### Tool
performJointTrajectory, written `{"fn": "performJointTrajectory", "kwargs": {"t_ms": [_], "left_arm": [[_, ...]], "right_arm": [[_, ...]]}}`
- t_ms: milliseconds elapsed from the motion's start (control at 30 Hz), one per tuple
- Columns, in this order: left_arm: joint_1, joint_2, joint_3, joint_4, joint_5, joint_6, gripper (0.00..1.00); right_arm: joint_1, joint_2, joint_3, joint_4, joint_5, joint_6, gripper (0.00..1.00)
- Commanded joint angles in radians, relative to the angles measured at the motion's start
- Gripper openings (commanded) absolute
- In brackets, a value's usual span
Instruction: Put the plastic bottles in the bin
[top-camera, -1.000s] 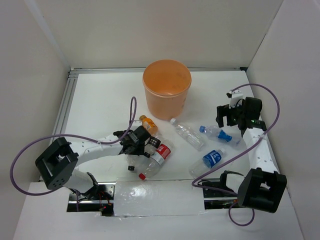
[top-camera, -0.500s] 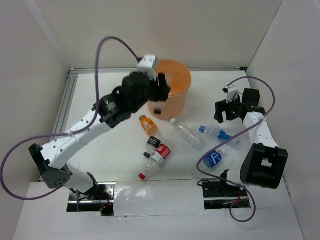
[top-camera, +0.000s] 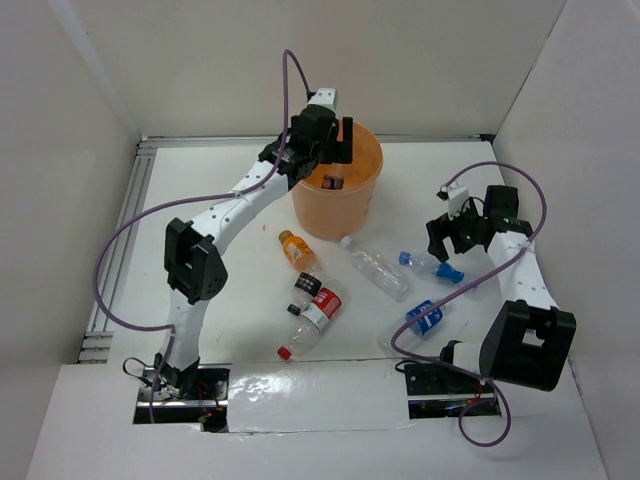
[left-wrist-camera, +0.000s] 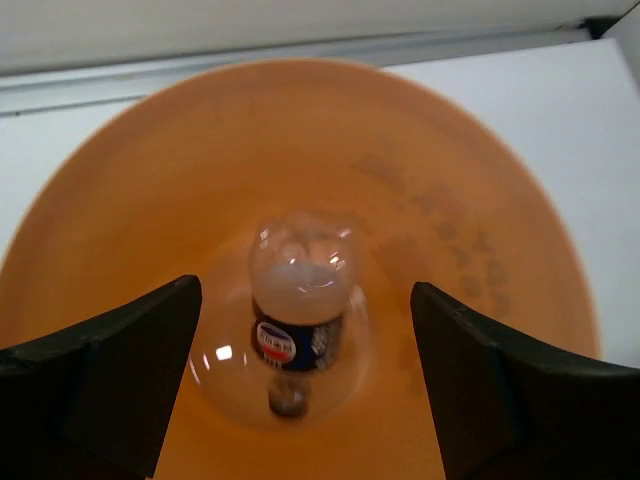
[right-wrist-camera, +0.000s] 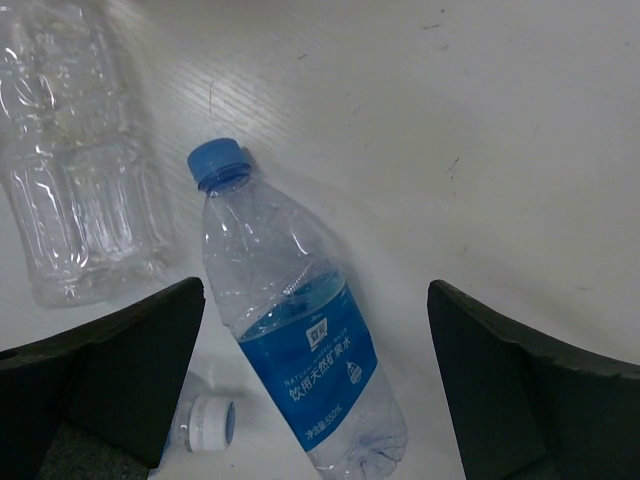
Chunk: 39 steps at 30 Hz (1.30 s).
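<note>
The orange bin (top-camera: 350, 205) stands at the back centre of the table. My left gripper (top-camera: 327, 140) hangs open right above it. In the left wrist view a dark-labelled bottle (left-wrist-camera: 300, 265) is falling loose into the bin (left-wrist-camera: 480, 210), below the open left gripper (left-wrist-camera: 305, 298). My right gripper (top-camera: 450, 243) hovers open over a blue-capped, blue-labelled bottle (right-wrist-camera: 300, 340), touching nothing. Other plastic bottles lie on the table: an orange one (top-camera: 295, 248), a red-labelled one (top-camera: 318, 312), a clear one (top-camera: 376, 267) and a blue-labelled one (top-camera: 425, 318).
White walls enclose the table on three sides. A metal rail (top-camera: 125, 230) runs along the left edge. In the right wrist view a clear bottle (right-wrist-camera: 80, 190) lies left of the blue-labelled one, and a white cap (right-wrist-camera: 205, 420) shows at the bottom.
My left arm rose from the table's middle with a bottle, swung over the bin and opened; the bottle is now falling in. The right gripper shifted slightly over the blue bottle.
</note>
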Motion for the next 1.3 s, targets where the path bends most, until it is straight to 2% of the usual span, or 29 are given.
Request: {"fn": "performJointTrajectory", "kwargs": {"t_ms": [0, 200, 267, 367, 400, 433, 467, 500, 533, 667, 833, 867, 900, 1000, 1033, 1167, 1200, 1267], "left_arm": [[0.005, -0.048, 0.051, 0.047, 0.004, -0.005, 1.0], [0.005, -0.158, 0.032, 0.058, 0.062, 0.006, 1.0], [-0.03, -0.268, -0.012, 0.058, 0.032, 0.021, 1.0], [-0.062, -0.431, -0.226, 0.045, -0.035, 0.012, 1.0], [-0.063, -0.556, -0.3, 0.026, -0.074, -0.036, 0.98], [-0.063, -0.619, -0.46, 0.009, -0.089, -0.069, 0.98], [-0.063, -0.684, -0.548, -0.017, -0.098, -0.104, 0.98], [-0.053, -0.744, -0.634, -0.027, -0.082, -0.176, 0.98], [-0.053, -0.843, -0.785, -0.037, -0.06, -0.207, 0.98], [-0.027, -0.954, -1.036, -0.08, 0.019, -0.353, 0.99], [0.014, -0.909, -1.189, 0.037, 0.154, -0.468, 0.99], [0.014, -0.864, -1.199, 0.085, 0.192, -0.514, 0.99], [0.025, -0.838, -1.212, 0.106, 0.193, -0.514, 0.99], [0.025, -0.745, -1.166, 0.102, 0.219, -0.56, 0.99], [0.025, -0.712, -1.146, 0.087, 0.219, -0.56, 0.99], [0.025, -0.585, -1.071, 0.045, 0.219, -0.588, 0.99], [0.025, -0.585, -1.071, 0.054, 0.234, -0.588, 0.99], [0.025, -0.572, -1.071, 0.078, 0.243, -0.588, 0.99]], "right_arm": [[-0.006, -0.025, 0.021, -0.076, 0.028, -0.103, 0.99], [-0.006, -0.025, 0.001, -0.151, 0.066, -0.216, 0.99], [-0.006, -0.016, -0.013, -0.19, 0.077, -0.26, 0.99], [-0.006, -0.016, -0.043, -0.181, 0.111, -0.273, 0.99], [-0.006, -0.016, -0.068, -0.168, 0.12, -0.285, 0.99], [-0.006, -0.005, -0.077, -0.168, 0.12, -0.297, 0.99], [-0.006, 0.004, -0.086, -0.168, 0.12, -0.298, 0.99], [0.005, 0.028, -0.1, -0.159, 0.12, -0.308, 0.99], [0.015, 0.045, -0.1, -0.145, 0.12, -0.308, 0.99], [0.046, 0.119, -0.134, -0.061, 0.18, -0.298, 0.96], [0.055, 0.151, -0.166, 0.04, 0.2, -0.287, 0.72], [0.055, 0.151, -0.166, 0.04, 0.2, -0.287, 0.64], [0.055, 0.151, -0.166, 0.04, 0.2, -0.287, 0.64], [0.008, 0.102, -0.114, -0.013, 0.132, -0.305, 0.5], [-0.003, 0.061, -0.097, -0.026, 0.117, -0.314, 0.41], [-0.046, -0.03, 0.088, -0.119, -0.027, -0.324, 0.38], [-0.046, -0.04, 0.129, -0.139, -0.109, -0.324, 0.28], [-0.046, -0.06, 0.247, -0.148, -0.197, -0.304, 0.27]]}}
